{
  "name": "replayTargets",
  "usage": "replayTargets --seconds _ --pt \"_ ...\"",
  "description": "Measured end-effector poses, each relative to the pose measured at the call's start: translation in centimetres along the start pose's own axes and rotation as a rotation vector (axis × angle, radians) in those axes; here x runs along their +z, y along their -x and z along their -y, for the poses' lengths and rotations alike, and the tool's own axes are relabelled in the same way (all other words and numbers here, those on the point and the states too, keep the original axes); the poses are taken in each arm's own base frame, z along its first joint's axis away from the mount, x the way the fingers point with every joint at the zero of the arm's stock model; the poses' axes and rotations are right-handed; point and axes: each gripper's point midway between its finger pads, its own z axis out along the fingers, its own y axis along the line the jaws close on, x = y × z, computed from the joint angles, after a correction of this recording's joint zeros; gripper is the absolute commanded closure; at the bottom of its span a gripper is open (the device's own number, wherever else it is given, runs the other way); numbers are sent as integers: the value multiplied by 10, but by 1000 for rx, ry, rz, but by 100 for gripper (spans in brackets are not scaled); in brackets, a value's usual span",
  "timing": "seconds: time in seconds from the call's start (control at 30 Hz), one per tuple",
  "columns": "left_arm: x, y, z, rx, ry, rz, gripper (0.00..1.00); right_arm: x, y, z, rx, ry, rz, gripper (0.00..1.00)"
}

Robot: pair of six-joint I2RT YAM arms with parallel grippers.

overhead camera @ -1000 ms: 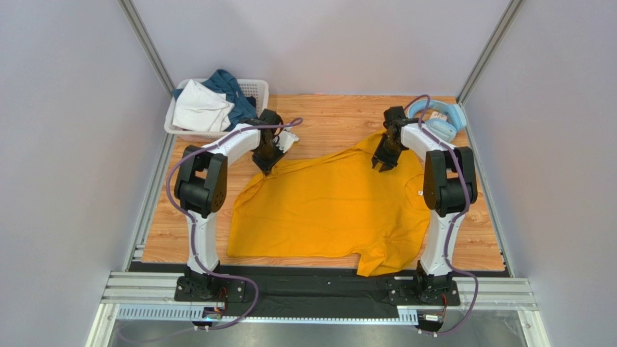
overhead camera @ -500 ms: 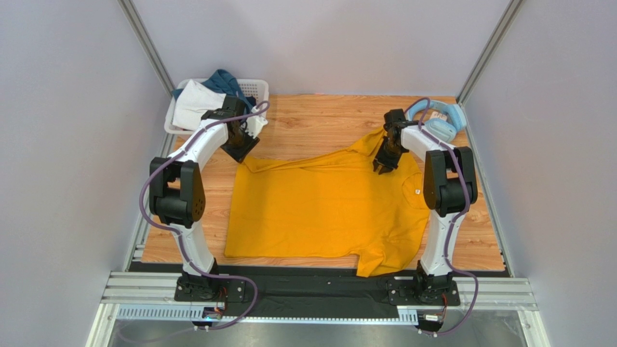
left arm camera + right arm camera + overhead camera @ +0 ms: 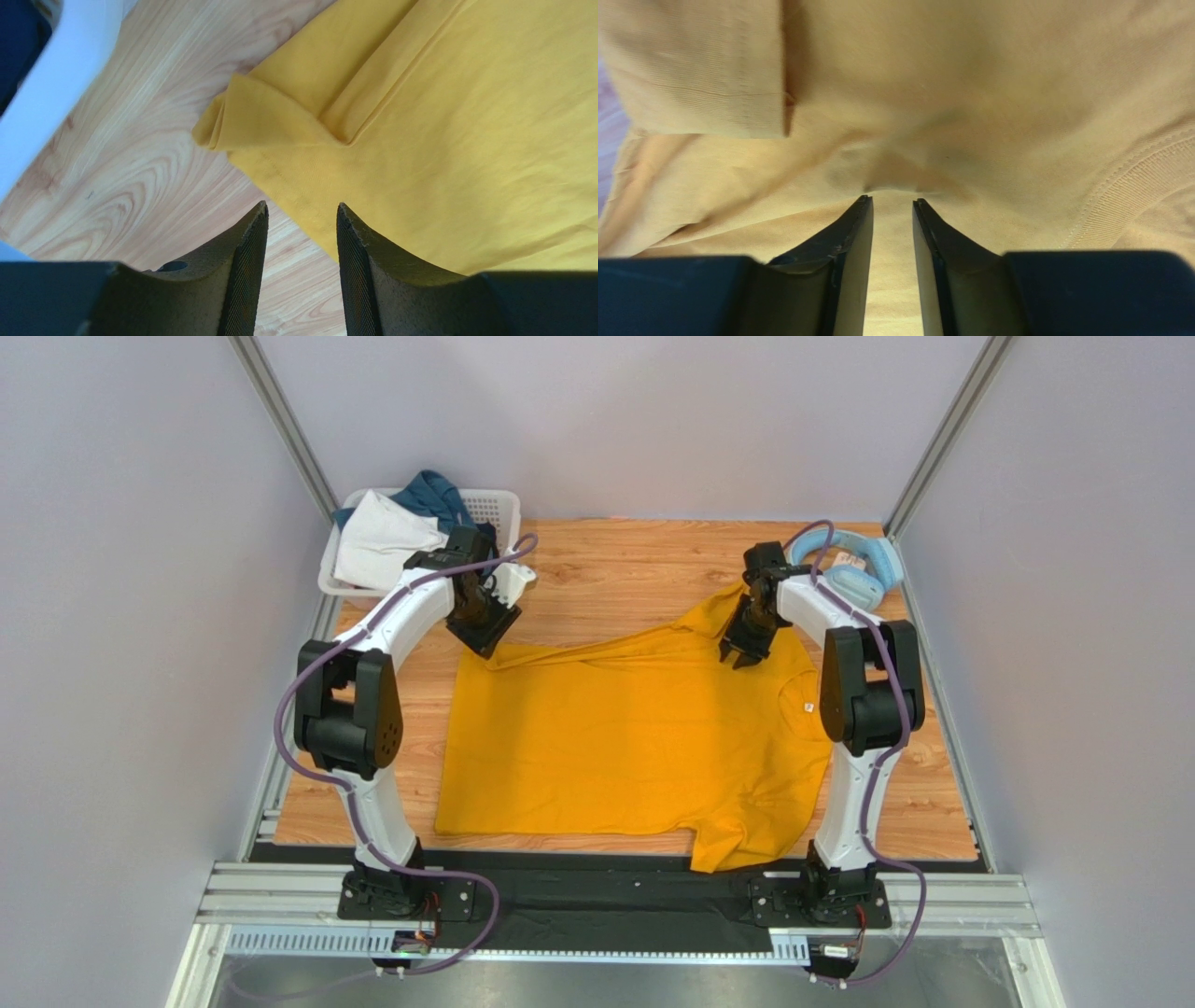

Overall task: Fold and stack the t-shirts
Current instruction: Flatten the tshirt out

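The mustard-yellow t-shirt [image 3: 631, 742] lies spread on the wooden table, its far right part drawn up into a peak. My right gripper [image 3: 739, 655] is at that peak. In the right wrist view its jaws [image 3: 892, 199] are part open at a bunched fold of the yellow cloth [image 3: 899, 126]. My left gripper [image 3: 481, 637] hovers at the shirt's far left corner. In the left wrist view it [image 3: 300, 208] is open with only table between its fingers, and the folded-over corner [image 3: 253, 119] lies just ahead. A white garment [image 3: 379, 539] and a teal-blue one [image 3: 435, 490] lie in the basket.
The white lattice basket [image 3: 498, 507] stands at the far left corner, and its rim [image 3: 63, 77] is close to my left gripper. Light-blue headphones [image 3: 856, 567] lie at the far right, just behind the right arm. Grey walls enclose the table on three sides.
My left gripper carried the shirt's corner left and away, spreading the shirt, then opened and let go. The right gripper has stayed in place on the cloth.
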Motion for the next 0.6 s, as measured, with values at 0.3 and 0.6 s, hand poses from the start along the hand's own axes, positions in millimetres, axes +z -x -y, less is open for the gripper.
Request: replayTargets --seconds 0.3,0.6 --pt "12 15 3 -20 -26 31 52 -44 54 -37 -14 96 140 47" --pt "36 -13 -6 -80 -30 -40 52 -38 97 -27 42 102 176 47"
